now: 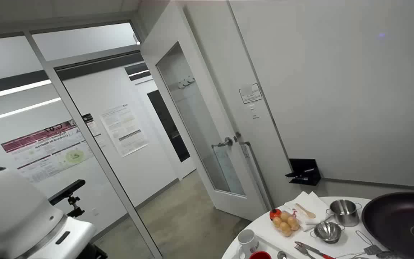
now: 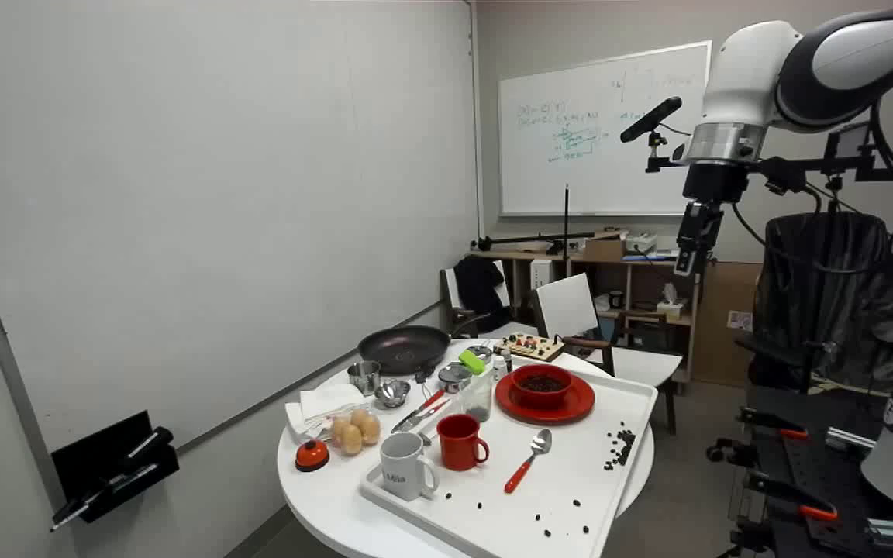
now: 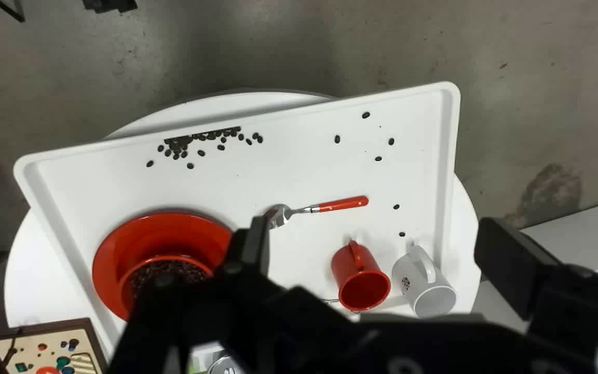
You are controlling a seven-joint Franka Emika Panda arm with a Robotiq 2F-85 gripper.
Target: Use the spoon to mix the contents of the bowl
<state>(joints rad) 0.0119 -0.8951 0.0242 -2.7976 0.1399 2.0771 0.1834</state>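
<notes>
A metal spoon with a red handle [image 2: 528, 461] lies on the white tray [image 2: 632, 403]; it also shows in the wrist view [image 3: 340, 204]. A red bowl [image 2: 541, 399] holding dark beans [image 2: 544, 383] stands on a red plate [image 2: 510, 410] on the same tray. In the wrist view the bowl [image 3: 125, 283] is partly hidden by a gripper finger. My gripper [image 2: 691, 263] hangs well above the tray and away from the spoon. In the wrist view the gripper [image 3: 374, 241] has its fingers wide apart, with nothing between them.
A red mug [image 2: 459, 443] and a white mug [image 2: 405, 467] stand on the tray beside the spoon. Loose beans [image 2: 622, 446] lie near its edge. Eggs [image 2: 353, 432], small metal pots [image 2: 393, 393], a frying pan [image 2: 404, 346] and a glass jar [image 2: 478, 400] crowd the table's far side.
</notes>
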